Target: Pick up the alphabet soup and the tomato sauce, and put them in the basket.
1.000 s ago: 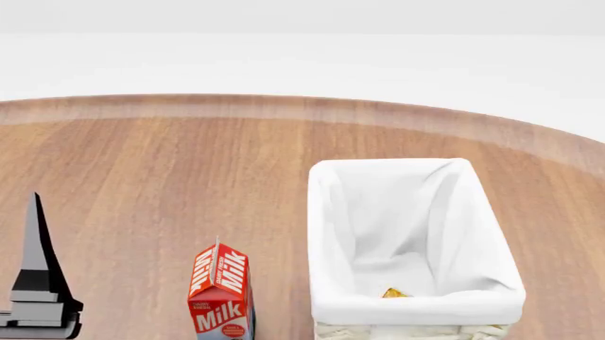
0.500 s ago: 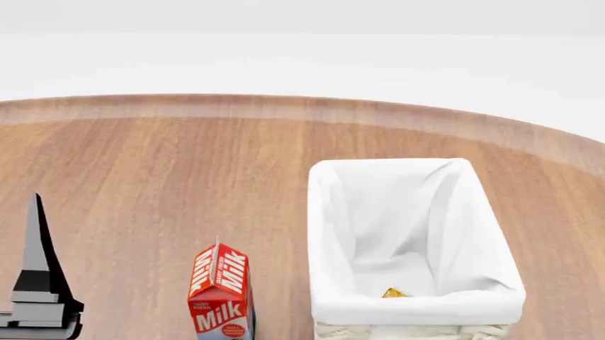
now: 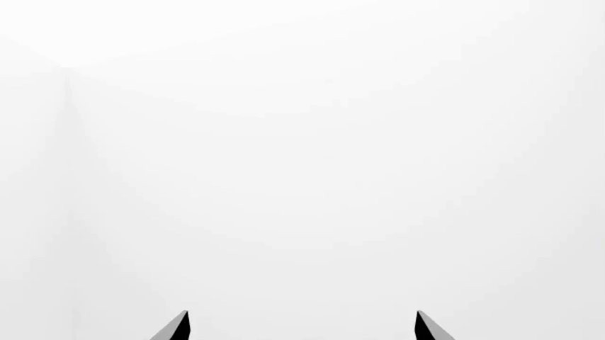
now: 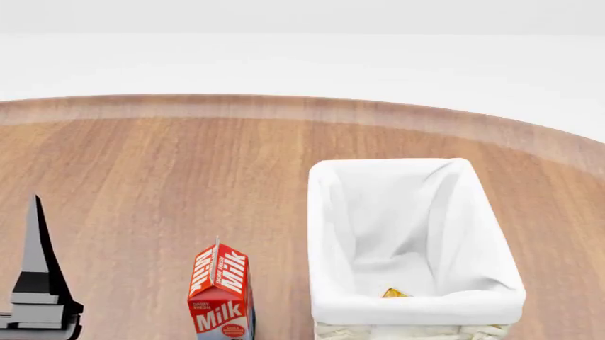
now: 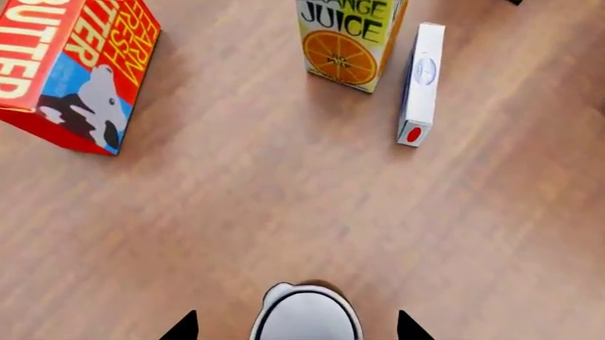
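Left gripper [image 4: 38,283] raised, fingers up, spread, empty.
Right gripper [image 5: 295,327] points down, spread over a can [image 5: 305,315], not gripping.

The left gripper [image 4: 38,269] is pointing upward at near left, jaws spread apart. The right gripper [image 5: 295,324] is facing downward, jaws spread.

Bright, even, sharp renders with soft shadows.

Standing upright just left of the basket [image 4: 416,234] on the table [image 4: 170,163]: the milk carton [image 4: 221,292]. Lying inside the basket, near its front wall: a small, mostly hidden item [image 4: 394,292].
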